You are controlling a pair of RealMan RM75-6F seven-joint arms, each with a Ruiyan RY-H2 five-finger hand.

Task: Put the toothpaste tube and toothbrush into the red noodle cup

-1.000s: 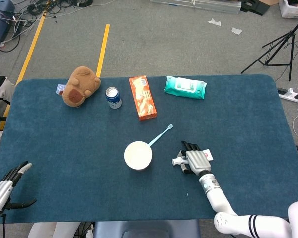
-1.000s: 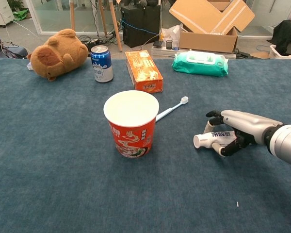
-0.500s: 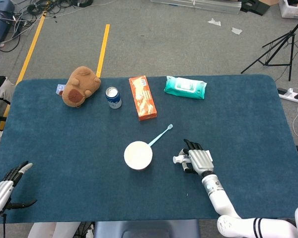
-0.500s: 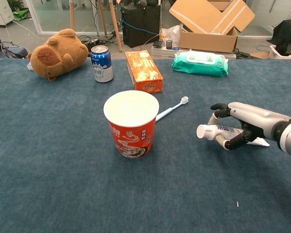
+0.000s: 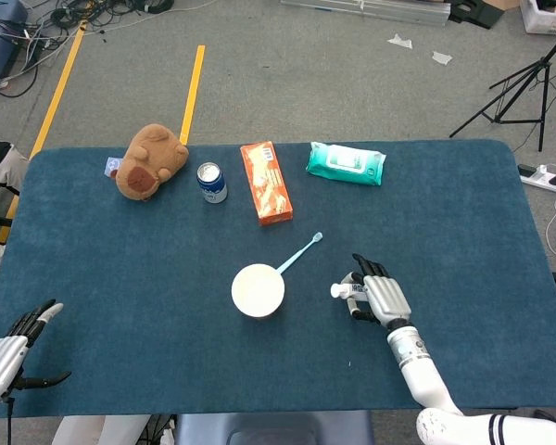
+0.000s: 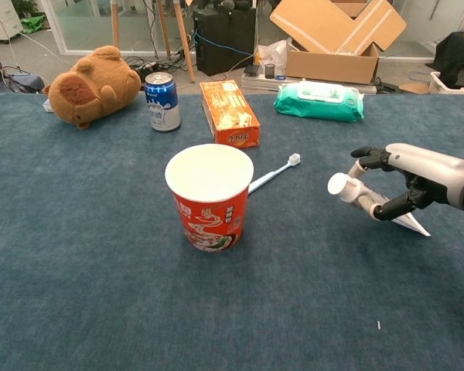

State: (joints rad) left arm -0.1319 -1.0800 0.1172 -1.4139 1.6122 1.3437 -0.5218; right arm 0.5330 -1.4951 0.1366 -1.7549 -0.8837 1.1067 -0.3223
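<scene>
Right hand [image 6: 406,179] raised off the table, right of centre, fingers [image 6: 393,207] curled round the toothpaste tube [image 6: 365,198], thumb on the near side. Tube gripped near the cap, cap end pointing toward the robot's left, flat tail end sticking out under the palm. In the head view the right forearm [image 5: 415,357] runs back to the near table edge, hand back upward. Left hand [image 5: 7,353] low at the near left corner, fingers apart, thumb out, nothing in it.
</scene>
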